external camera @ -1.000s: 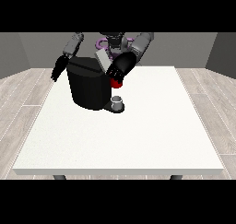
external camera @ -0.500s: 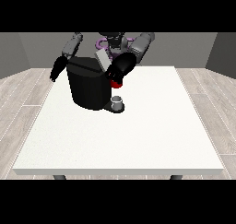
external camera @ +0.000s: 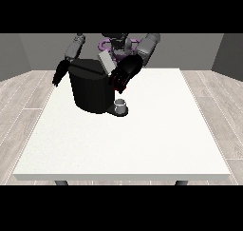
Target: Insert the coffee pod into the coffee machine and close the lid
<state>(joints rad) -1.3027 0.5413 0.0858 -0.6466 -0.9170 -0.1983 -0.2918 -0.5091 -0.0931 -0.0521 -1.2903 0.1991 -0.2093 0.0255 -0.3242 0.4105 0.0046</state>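
Now we find one thing altered over the last second: the fingers of the hand at the view's right (external camera: 124, 75) have stretched out downward, over the red thing. That hand hangs at the same spot by the upper right corner of the coffee machine (external camera: 92, 90), and the hand at the view's left (external camera: 59, 74) still hangs beside the machine's left flank, off the far left edge of the surface (external camera: 123, 139). The arms seem a touch shifted at most, but we read this as the hand at the view's right starting to open, a new step.

We cannot tell how far the fingers of the hand at the view's right have opened; it is a dark mass against the dark machine, so whether it is pinching something stays unknown to us. The same goes for the hand at the view's left, which only shows as a dark hanging shape.

We see a red thing at the machine (external camera: 116, 86), just under that right-side hand. A pale lid (external camera: 106, 62) stands tilted up at the machine's far top, so it looks not yet closed. A small grey thing (external camera: 121, 103) sits on the machine's base at its near right; we cannot tell whether it is the coffee pod.

By our judgement, closing the lid remains to be done, and the hand near the lid seems placed for it.
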